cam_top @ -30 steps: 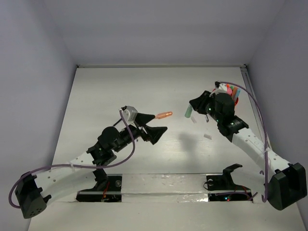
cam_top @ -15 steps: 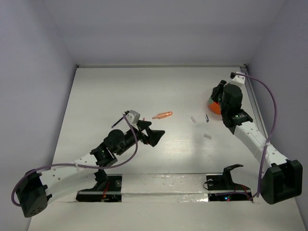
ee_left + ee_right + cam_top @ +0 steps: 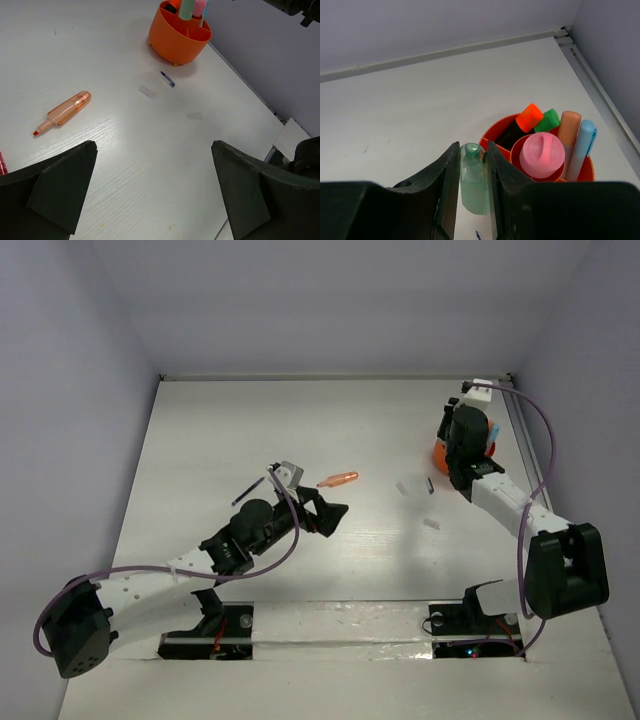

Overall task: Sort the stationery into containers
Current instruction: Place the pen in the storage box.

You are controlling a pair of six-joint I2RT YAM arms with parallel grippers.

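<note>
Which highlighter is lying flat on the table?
The translucent orange highlighter; the others stand in the orange holder or sit in the right end effector.

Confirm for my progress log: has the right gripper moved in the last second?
Yes. With the green highlighter in its jaws, the right gripper went rightward and farther back, from left of the cup to above it.

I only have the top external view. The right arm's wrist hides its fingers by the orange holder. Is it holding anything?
Observer: Yes, the right wrist view shows the right gripper shut on a pale green highlighter.
Operator: What's already in the holder?
Observer: Five pieces stand in the orange holder: an orange-capped marker, a green-capped marker, a pink marker in the centre well, a peach marker and a light blue pen.
</note>
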